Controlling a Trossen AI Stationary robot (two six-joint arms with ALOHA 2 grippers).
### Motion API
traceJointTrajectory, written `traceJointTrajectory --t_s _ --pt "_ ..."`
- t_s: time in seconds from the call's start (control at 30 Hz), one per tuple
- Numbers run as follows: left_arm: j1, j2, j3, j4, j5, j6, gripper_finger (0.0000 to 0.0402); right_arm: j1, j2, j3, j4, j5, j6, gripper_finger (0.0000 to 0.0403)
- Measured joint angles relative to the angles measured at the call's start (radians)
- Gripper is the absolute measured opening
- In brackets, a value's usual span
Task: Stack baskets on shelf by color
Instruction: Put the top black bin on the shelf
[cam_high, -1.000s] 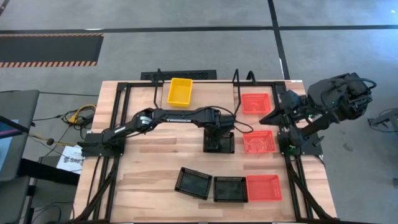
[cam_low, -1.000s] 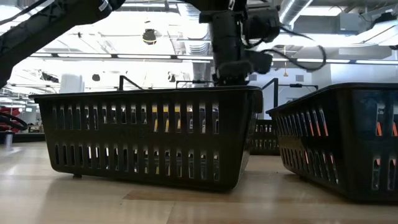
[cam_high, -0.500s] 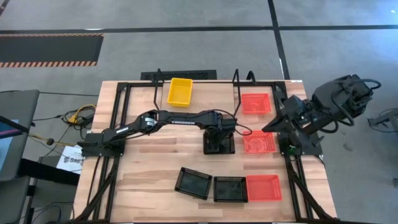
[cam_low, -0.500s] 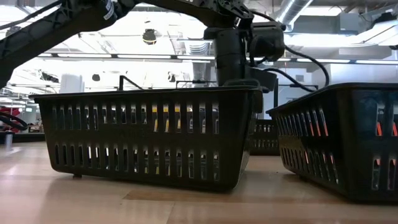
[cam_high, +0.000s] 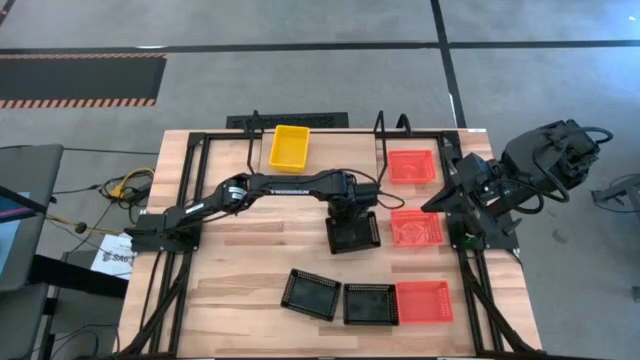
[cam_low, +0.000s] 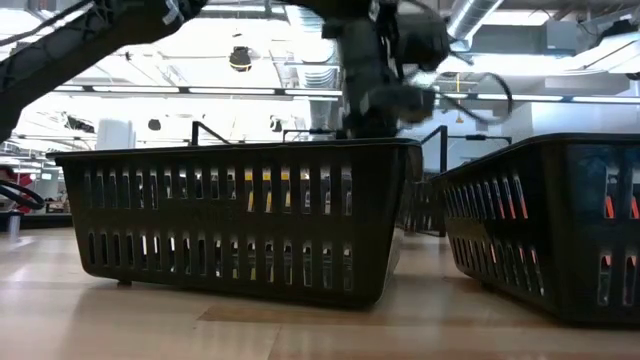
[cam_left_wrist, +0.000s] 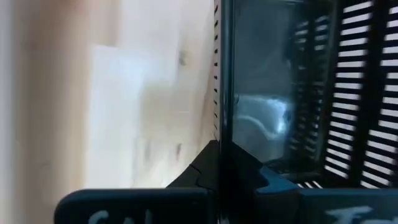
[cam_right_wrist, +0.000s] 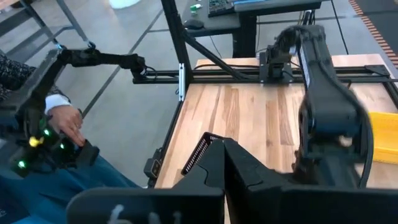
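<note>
A black basket sits at the middle of the table, and the left gripper is right over its far edge. In the left wrist view the fingers close on the black mesh wall, pinching the rim between them, which is the natural way to carry a shallow tray like this. In the low view that arm hangs down behind the front baskets, blurred, so I judge it to be in motion.

Where does it go? The shelf runs along the far side of the table between its black wire hoops. One yellow basket sits toward its left end and one red-orange basket near the right end, so the middle stretch looks like the open slot for black. That is my reading, not a certainty.

More work waits. A second red-orange basket lies just beside the gripped one, on the right arm's side. Along the near edge two black baskets stand side by side with a third red-orange basket touching the end of the row. The task looks early.

The right gripper waits at the table's right edge, near the red-orange pair, folded back; its wrist view shows the fingers drawn together with nothing between them. That view also catches a person's hand beyond the table.

The risk here is the thin rim slipping or the tray tilting as it lifts.
</note>
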Motion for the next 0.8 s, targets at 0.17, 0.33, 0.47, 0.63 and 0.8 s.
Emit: traceJointTrajectory --t_s 0.17,0.33,0.47,0.63,0.8 --pt "0.008 -0.093 0.000 0.010 -0.083 -0.119 0.0000 0.000 0.000 0.000 -0.001 0.000 0.000 0.0012" --pt "0.045 -0.191 0.000 0.010 -0.249 -0.220 0.0000 0.000 0.000 0.000 -0.002 0.000 -0.001 0.0015" --pt "0.102 -0.245 0.000 0.012 -0.302 -0.292 0.0000 0.000 0.000 0.000 -0.005 0.000 -0.001 0.0012" --pt "0.180 -0.266 0.000 0.000 -0.276 -0.329 0.0000 0.000 0.000 -0.001 -0.005 0.000 -0.001 0.0012" --pt "0.243 -0.267 -0.017 0.005 -0.216 -0.340 0.0000 0.000 0.000 -0.001 -0.011 0.000 -0.008 0.0012"
